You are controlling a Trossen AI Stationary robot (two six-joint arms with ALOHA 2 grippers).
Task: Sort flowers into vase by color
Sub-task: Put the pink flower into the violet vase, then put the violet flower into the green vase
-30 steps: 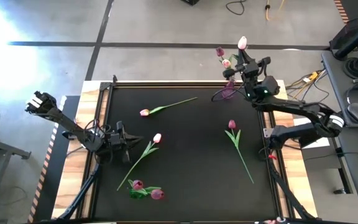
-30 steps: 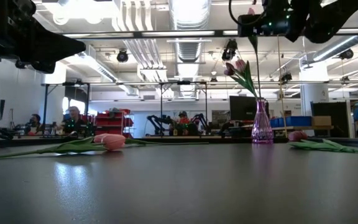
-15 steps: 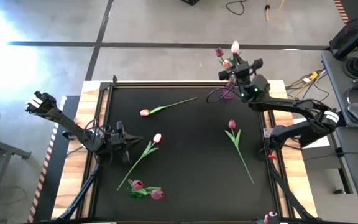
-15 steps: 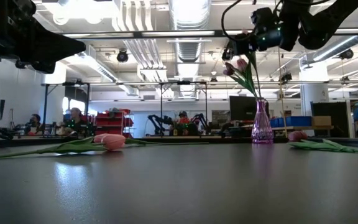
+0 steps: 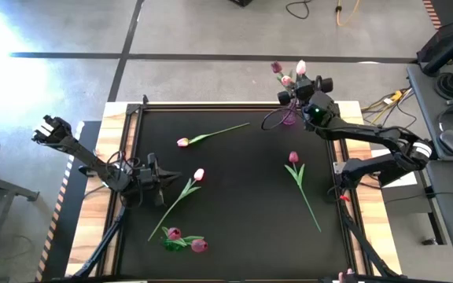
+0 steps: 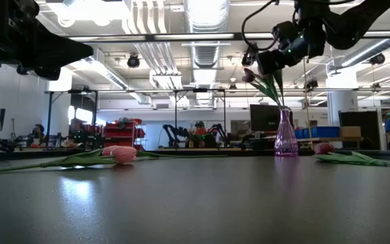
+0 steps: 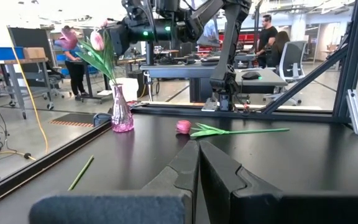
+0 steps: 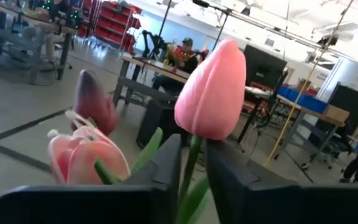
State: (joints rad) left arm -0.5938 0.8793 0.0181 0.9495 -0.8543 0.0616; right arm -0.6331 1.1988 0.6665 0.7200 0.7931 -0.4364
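At the table's 1 o'clock corner, a pink tulip (image 8: 213,93) stands nearly upright, head up, stem running down between the right gripper (image 5: 305,94) fingers (image 8: 160,168) into the purple vase (image 6: 286,139); the jaws are slightly parted around the stem. The right arm reaches toward 11 o'clock above the vase; the left gripper (image 5: 166,178) rests closed at 9 o'clock.

We see two dark, slim arms of jointed black links. On the right arm (image 5: 368,140) there's a small green light glowing near the wrist, a pale band round one link, and a loose black cable looping off the wrist. Its fingers (image 8: 160,168) are matte black, flat and blocky. The left arm (image 5: 93,163) carries a light-coloured patch at its far joint. Its fingers (image 7: 185,174) are black too, with stepped, notched inner edges.
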